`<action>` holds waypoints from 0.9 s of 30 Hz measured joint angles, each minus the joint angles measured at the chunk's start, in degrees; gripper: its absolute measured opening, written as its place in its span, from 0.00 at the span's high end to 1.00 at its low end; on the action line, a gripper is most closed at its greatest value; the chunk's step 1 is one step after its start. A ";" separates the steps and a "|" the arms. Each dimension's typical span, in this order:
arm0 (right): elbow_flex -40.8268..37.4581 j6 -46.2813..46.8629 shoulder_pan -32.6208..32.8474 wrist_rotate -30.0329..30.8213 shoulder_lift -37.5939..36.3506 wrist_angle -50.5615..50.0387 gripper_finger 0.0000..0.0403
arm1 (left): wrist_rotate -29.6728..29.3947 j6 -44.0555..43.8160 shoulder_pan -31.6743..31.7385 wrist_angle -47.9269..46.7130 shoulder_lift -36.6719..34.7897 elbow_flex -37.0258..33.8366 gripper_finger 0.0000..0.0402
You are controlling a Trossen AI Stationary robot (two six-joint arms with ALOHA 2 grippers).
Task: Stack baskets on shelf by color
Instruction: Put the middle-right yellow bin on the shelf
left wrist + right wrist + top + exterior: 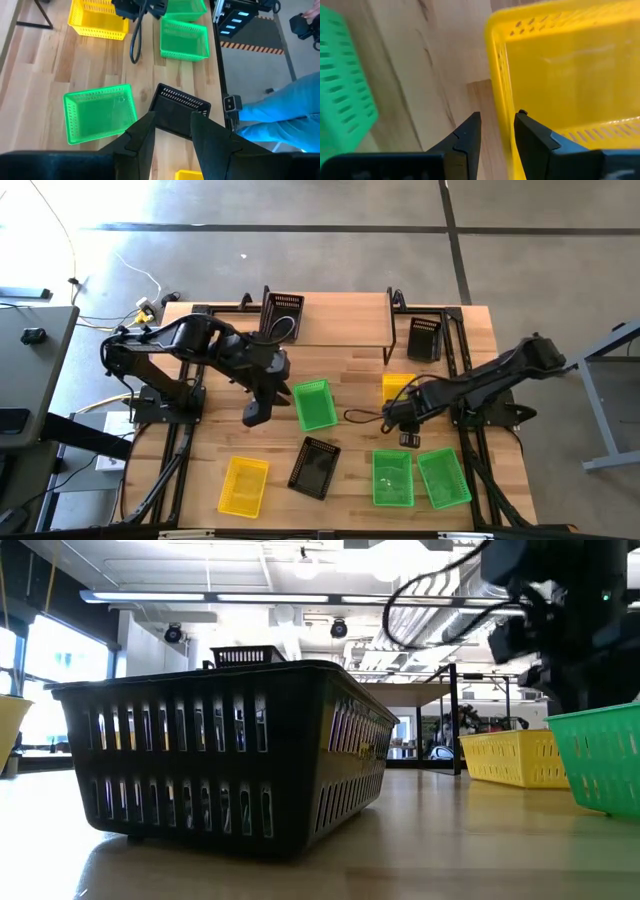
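Note:
The shelf (340, 320) stands at the table's far side with one black basket (283, 310) on its left end. My right gripper (497, 125) points down, open, at the near edge of a yellow basket (398, 387). Its fingers stand on either side of that basket's side wall (496, 75); no touch shows. My left gripper (172, 132) hangs open and empty above the table, beside a green basket (315, 403) and tilted toward a black basket (180, 107). All these baskets rest on their bottoms.
On the near part of the table lie a yellow basket (244, 485) and two green baskets (392, 477) (444, 477). Another black basket (425, 338) sits right of the shelf. A person's blue trouser legs show beyond the table edge.

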 joint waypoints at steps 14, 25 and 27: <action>6.32 4.21 0.00 1.34 1.57 -1.29 0.99 | -0.51 0.00 0.00 -0.90 0.04 0.00 0.71; 23.59 -2.12 -0.02 2.45 1.57 -3.81 1.00 | -1.29 -0.13 -0.04 -2.24 0.07 0.00 0.71; 26.55 -3.78 -0.15 2.69 1.57 -4.92 1.00 | -1.30 -0.25 -0.03 -2.24 0.07 0.00 0.71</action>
